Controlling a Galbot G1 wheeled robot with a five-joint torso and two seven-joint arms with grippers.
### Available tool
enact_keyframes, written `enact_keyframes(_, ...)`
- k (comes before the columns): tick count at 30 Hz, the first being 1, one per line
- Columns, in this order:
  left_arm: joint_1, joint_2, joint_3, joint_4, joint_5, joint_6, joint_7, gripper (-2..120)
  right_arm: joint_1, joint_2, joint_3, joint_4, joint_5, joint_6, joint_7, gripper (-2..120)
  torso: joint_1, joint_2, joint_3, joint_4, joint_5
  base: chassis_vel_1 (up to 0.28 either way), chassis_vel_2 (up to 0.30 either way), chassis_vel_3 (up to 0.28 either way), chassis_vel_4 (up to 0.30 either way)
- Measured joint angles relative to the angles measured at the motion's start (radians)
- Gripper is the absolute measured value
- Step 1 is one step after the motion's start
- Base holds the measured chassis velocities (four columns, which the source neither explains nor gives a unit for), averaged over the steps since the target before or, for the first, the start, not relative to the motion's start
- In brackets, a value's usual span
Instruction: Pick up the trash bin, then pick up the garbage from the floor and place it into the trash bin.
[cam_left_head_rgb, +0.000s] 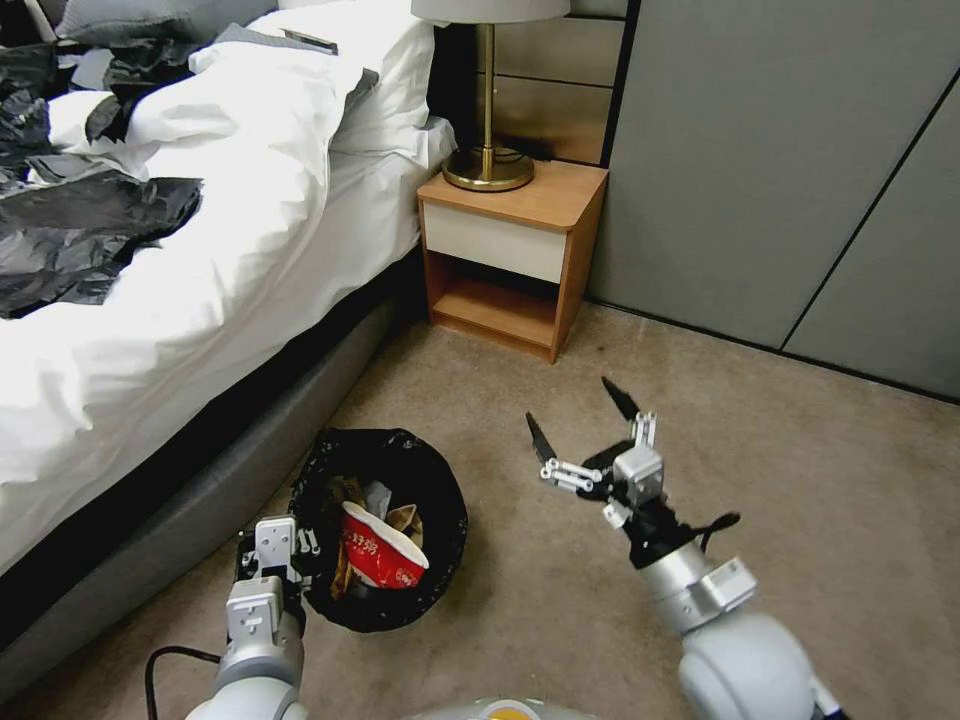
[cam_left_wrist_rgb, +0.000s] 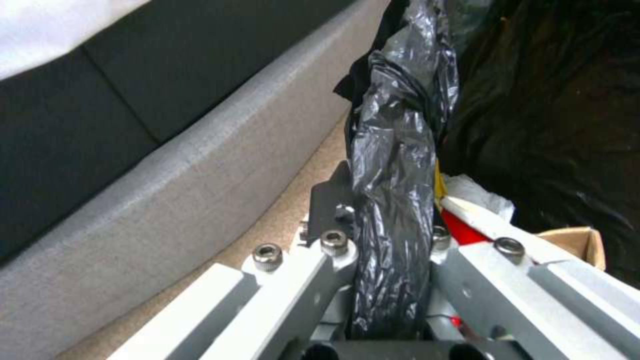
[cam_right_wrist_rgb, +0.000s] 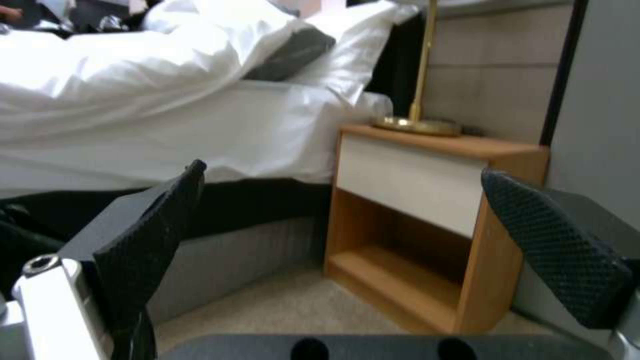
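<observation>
1. The trash bin (cam_left_head_rgb: 385, 530) is round, lined with a crinkly black bag, held up with its mouth up above the beige carpet (cam_left_head_rgb: 620, 610) right by the grey fabric bed base (cam_left_head_rgb: 200, 500).
2. Left hand (cam_left_head_rgb: 290, 555) is clamped on the bin's near rim, bag plastic bunched between its fingers (cam_left_wrist_rgb: 320, 210).
3. Inside: a red-and-white packet (cam_left_head_rgb: 380, 552) and brownish paper scraps.
4. Right hand (cam_left_head_rgb: 580, 420) hangs spread wide, holding nothing, aimed toward the wooden nightstand (cam_left_head_rgb: 510, 255).

The left gripper (cam_left_wrist_rgb: 390, 240) is clamped on the trash bin (cam_left_wrist_rgb: 400, 150) at its bag-covered rim. Inside lie a red-and-white packet (cam_left_wrist_rgb: 467, 220) and brown paper bag (cam_left_wrist_rgb: 573, 240). The grey bed base (cam_left_wrist_rgb: 167, 190) stands beside it, across a strip of carpet (cam_left_wrist_rgb: 293, 200).
</observation>
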Motion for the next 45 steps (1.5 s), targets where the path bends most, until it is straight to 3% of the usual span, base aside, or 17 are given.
enact_keyframes(17,0.013,-0.005,-0.002,-0.013,0.007,0.001,0.002,1,0.040,-0.018,-0.003,-0.031,0.038,0.014,0.010,100,0.000,0.000,0.000,-0.0001,0.0000,0.025,0.023,0.027,0.025)
enact_keyframes(45,0.021,-0.011,0.002,-0.012,0.013,-0.005,0.005,1,0.067,-0.026,0.000,-0.023,0.056,0.010,0.014,100,0.000,0.000,0.000,-0.0001,0.0000,0.112,0.119,0.113,0.114)
